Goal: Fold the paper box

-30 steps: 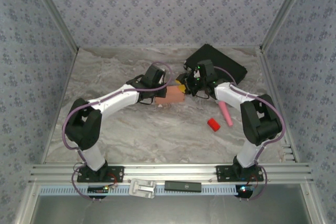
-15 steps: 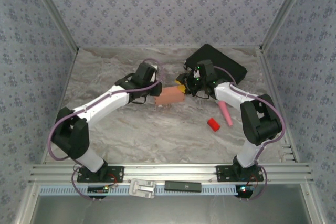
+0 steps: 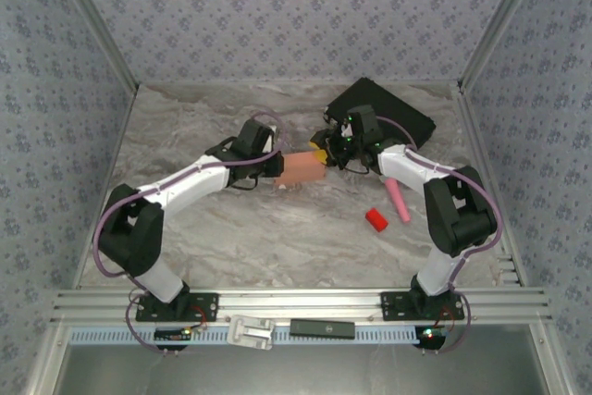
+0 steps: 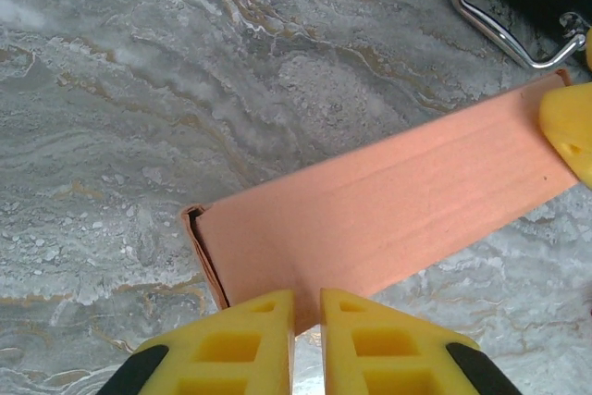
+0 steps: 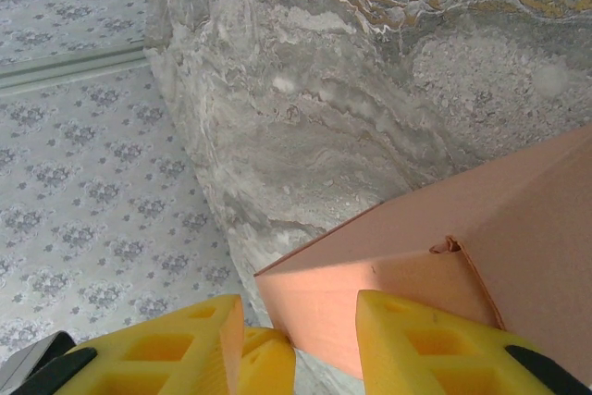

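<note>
Top external view puts the box (image 3: 303, 169) at mid-table toward the far edge, lying on its side between the two grippers. It is salmon-orange card, already formed into a long rectangular tube. The left wrist view shows its flat top face and a dark open end (image 4: 195, 221). The right wrist view shows a seam with a small tab (image 5: 450, 247) near the other end.

The left gripper (image 4: 307, 310) has its fingers nearly together, a thin slit between them, with the tips at the box's near long edge. Whether they pinch the card I cannot tell. The right gripper (image 5: 296, 310) straddles the box's right end at middling width, both fingers against the card, holding it.

A black case (image 3: 384, 110) lies just behind, by the far right corner, lid down, contents hidden. The right arm crosses its near corner. A pink stick (image 3: 399, 199) and a red block (image 3: 376, 220) lie near the right edge, well apart from the box.
</note>
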Tool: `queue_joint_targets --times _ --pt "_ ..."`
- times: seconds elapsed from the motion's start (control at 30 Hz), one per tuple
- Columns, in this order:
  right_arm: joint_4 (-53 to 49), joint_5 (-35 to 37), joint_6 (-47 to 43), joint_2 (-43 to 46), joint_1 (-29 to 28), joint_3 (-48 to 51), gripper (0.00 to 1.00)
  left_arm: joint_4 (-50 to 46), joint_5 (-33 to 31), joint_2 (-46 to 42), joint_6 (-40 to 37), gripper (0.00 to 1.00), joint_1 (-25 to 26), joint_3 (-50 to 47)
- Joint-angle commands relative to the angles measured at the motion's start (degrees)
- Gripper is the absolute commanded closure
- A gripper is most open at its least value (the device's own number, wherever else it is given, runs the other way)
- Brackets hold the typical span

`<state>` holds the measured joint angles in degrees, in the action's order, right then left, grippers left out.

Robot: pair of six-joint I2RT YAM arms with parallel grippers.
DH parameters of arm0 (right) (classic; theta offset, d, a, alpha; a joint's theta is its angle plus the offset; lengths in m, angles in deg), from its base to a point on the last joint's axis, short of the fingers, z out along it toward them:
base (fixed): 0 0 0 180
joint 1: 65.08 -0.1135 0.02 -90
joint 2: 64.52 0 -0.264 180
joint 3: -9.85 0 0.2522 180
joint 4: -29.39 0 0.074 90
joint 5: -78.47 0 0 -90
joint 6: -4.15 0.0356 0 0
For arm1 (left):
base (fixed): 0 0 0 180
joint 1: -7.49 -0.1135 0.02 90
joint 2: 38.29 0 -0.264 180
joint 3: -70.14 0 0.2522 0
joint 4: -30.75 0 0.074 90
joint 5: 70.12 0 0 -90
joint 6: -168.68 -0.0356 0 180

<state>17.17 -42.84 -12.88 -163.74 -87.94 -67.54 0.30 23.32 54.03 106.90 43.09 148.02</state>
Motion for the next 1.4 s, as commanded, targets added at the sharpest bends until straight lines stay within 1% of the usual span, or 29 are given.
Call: queue_joint_targets --times 0.0,0.23,0.33,0.43,0.53,0.63,0.7,0.8,0.87,0.93,0.97,1.03,1.07,1.1,1.13,1.17,1.2,1.23,1.27,1.3,1.37 --pt "-6.81 0.93 -0.86 -1.71 -0.26 0.97 0.62 0.63 1.3 1.55 1.13 0.84 0.14 -1.82" --pt "-6.35 0.28 -0.96 -1.01 -0.6 0.65 0.61 0.48 1.0 -0.2 0.95 0.84 0.05 -1.74" --pt "-7.35 0.57 -1.06 0.71 -1.13 1.15 0.61 -0.7 1.26 -1.44 1.03 0.84 0.27 -1.12" --pt "-8.19 2.26 -1.16 4.21 -2.44 3.51 0.61 -1.15 1.48 -3.08 1.63 0.84 1.51 -1.77" --pt "-8.68 3.35 -1.16 8.51 -3.23 7.25 0.61 -1.5 0.81 -5.76 3.33 0.84 3.6 -4.05" --pt "-10.32 4.78 -1.98 13.03 -3.9 11.63 0.61 -1.28 -1.9 -9.93 5.84 0.83 6.42 -7.74" --pt "-11.37 6.45 -2.88 15.91 -4.47 14.21 0.6 0.46 -2.34 -12.58 7.49 0.83 7.85 -11.13" --pt "-12.13 7.24 -3.54 18.63 -4.58 16.73 0.6 1.66 -2.82 -15.17 9.45 0.83 9.18 -14.75" --pt "-12.7 7.23 -4.27 19.7 -4.42 16.93 0.6 1.73 -2.55 -16.7 10.25 0.83 9.19 -16.02" --pt "-16.08 8.17 -6.95 20.65 -4.33 14.11 0.57 0.29 -2.95 -18.61 9.91 0.82 8.97 -15.45" --pt "-19.29 9.12 -9.11 21.01 -4.35 11.56 0.52 -1.06 -3.01 -19.72 9.58 0.82 8.36 -14.21" --pt "-27.49 12.88 -15.4 21.5 -4.32 4.62 0.36 -3.24 -2.4 -22.15 8.73 0.79 6.25 -11.65" --pt "-32.65 16.66 -19.02 21.84 -4.41 0.67 0.3 -3.65 -1.37 -23.6 8.47 0.77 4.42 -10.56" --pt "-36.37 19.8 -22.03 22.48 -4.15 -2.26 0.24 -3.96 0.09 -25.18 8.59 0.72 1.95 -9.76" --pt "-39.52 21.89 -24.8 23.38 -3.19 -4.14 0.03 -4.26 1.71 -26.7 8.66 0.67 -0.78 -9.02" --pt "-41.45 23.92 -26.55 24.26 -2.2 -7.09 0.01 -4.71 2.63 -28.24 8.5 0.61 -3.5 -8.44" --pt "-44.2 25.91 -27.47 25.66 -0.88 -8.81 0.01 -5.36 3.46 -30.2 8.06 0.09 -6.69 -7.89" --pt "-47.02 28.78 -30.36 27.1 0.34 -10.63 0.01 -5.99 4.01 -32.31 7.68 0.0 -9.71 -7.56" --pt "-49.21 31.74 -33.05 28.19 1.35 -12.06 0.01 -6.65 3.91 -34.31 7.24 0.0 -12.14 -7.22" --pt "-52.5 36.27 -35.71 29.57 2.3 -13.59 0.01 -7.54 2.51 -36.61 6.31 0.0 -14.24 -7.13" --pt "-56.11 44.17 -39.34 32.37 4.29 -14.2 0.01 -12.08 -7.71 -40.68 5.01 0.0 -15.28 -6.24"
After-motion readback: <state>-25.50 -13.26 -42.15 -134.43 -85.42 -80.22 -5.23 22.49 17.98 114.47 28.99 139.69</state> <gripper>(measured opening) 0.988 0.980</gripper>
